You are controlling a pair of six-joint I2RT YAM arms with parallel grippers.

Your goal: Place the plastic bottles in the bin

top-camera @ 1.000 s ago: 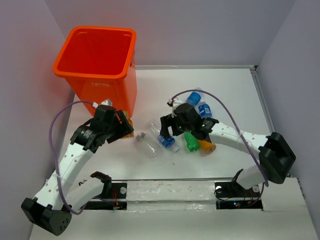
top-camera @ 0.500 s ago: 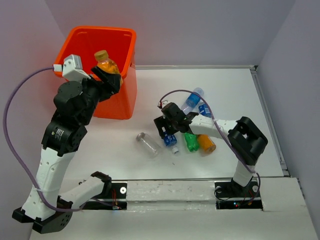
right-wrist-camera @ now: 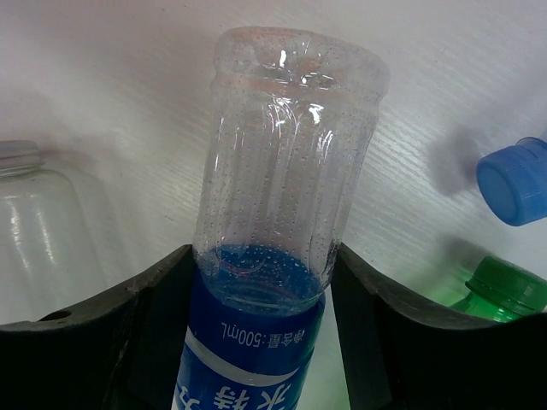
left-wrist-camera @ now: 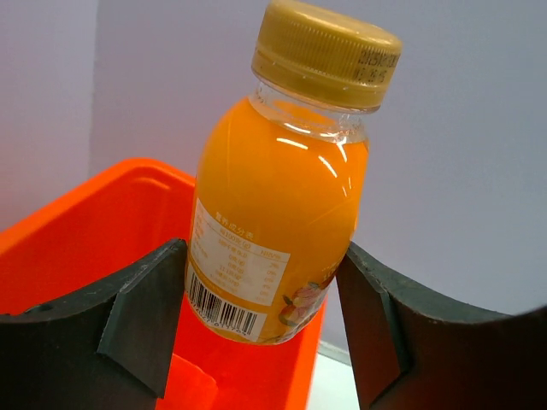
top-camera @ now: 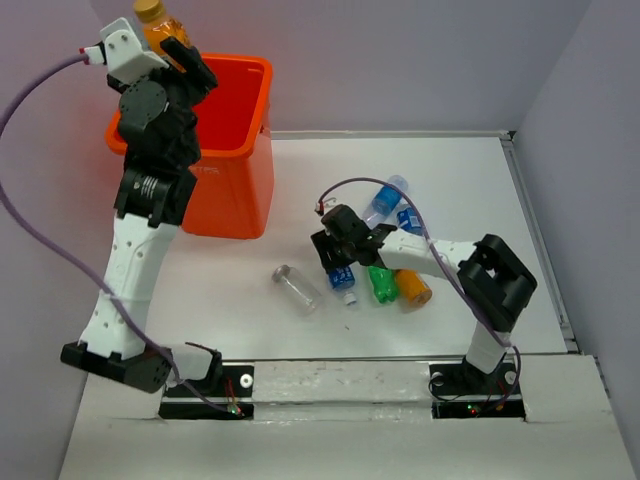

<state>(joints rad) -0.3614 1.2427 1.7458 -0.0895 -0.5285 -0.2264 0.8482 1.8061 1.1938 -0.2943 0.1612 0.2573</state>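
My left gripper is raised high and shut on a stubby orange bottle with a gold cap. Its fingers press both sides of the bottle, and the bright orange bin lies below it. My right gripper is low on the table, shut on a clear bottle with a blue label. Beside that bottle lie a clear unlabelled bottle, a green bottle and a second orange bottle. Two more blue-labelled bottles lie behind the right wrist.
The bin stands at the back left against the grey wall. Grey walls close in the white table on the left, back and right. A purple cable loops from the left arm.
The left arm has lifted the orange bottle from the table beside the bin to high over it. The right gripper has moved onto the blue-labelled bottle and shut on it.
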